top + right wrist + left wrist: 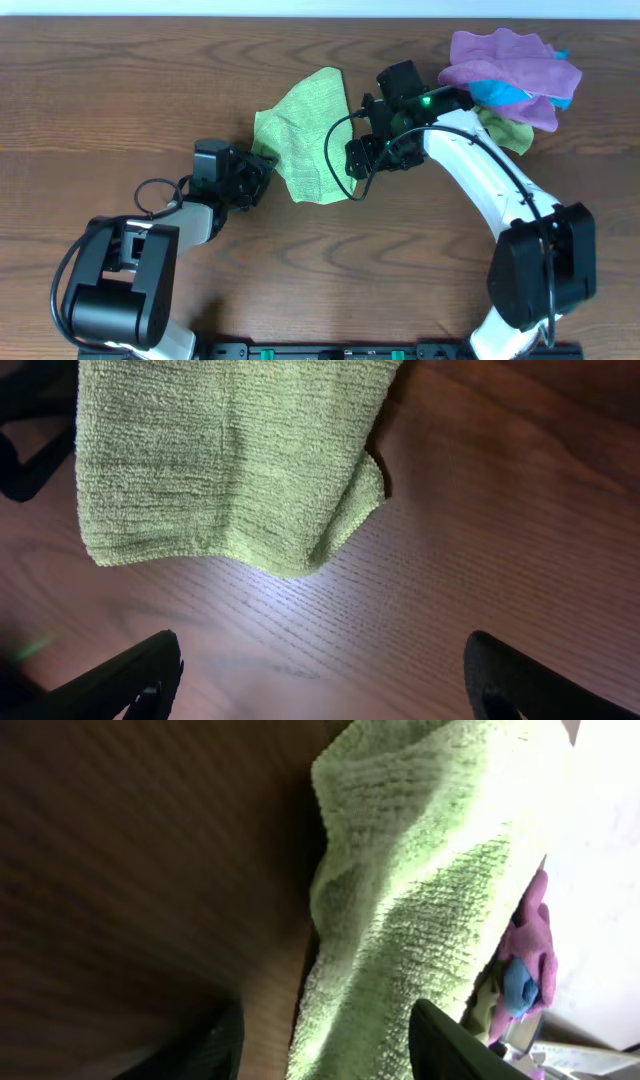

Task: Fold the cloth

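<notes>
Loosely rumpled cloth (305,135) on wooden table (100,90).

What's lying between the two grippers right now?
The cloth, rumpled, fills the stretch between the left gripper and the right gripper. The overhead view shows this best.

You had a dark wood-grain table (100,90) before you, a pale strip (300,7) beyond its far edge, and bright glare (270,600) on the grain.
</notes>
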